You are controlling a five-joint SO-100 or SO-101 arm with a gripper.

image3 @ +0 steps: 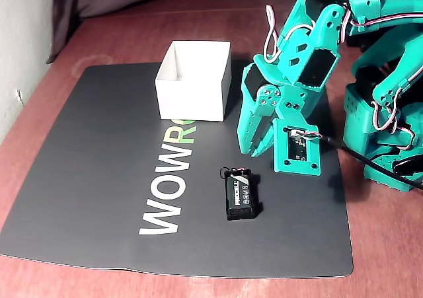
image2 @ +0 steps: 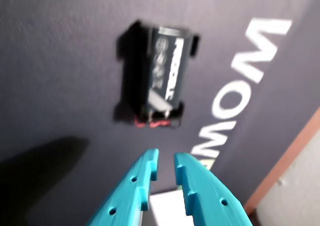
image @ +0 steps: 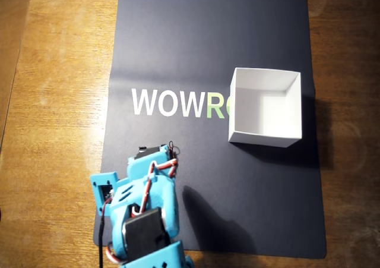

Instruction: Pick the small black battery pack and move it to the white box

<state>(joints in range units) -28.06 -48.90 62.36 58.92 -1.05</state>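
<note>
The small black battery pack (image3: 241, 193) lies flat on the dark mat, white lettering up and red and black wires at one end. In the wrist view the battery pack (image2: 161, 75) sits ahead of my gripper (image2: 165, 173), whose teal fingers are shut to a narrow slit with nothing between them. Seen from the fixed camera, my gripper (image3: 254, 151) hangs pointing down just beyond the pack, apart from it. From overhead the arm covers most of the battery pack (image: 144, 151). The white box (image: 264, 138) stands open on the mat's right side, away from the arm; the fixed view shows the white box (image3: 192, 100) too.
The dark mat (image: 178, 42) with "WOW" lettering (image: 166, 101) covers a wooden table (image: 53, 72). The base of the teal arm (image3: 390, 100) stands at the right edge of the fixed view, with a black cable (image3: 370, 160) running from the wrist camera.
</note>
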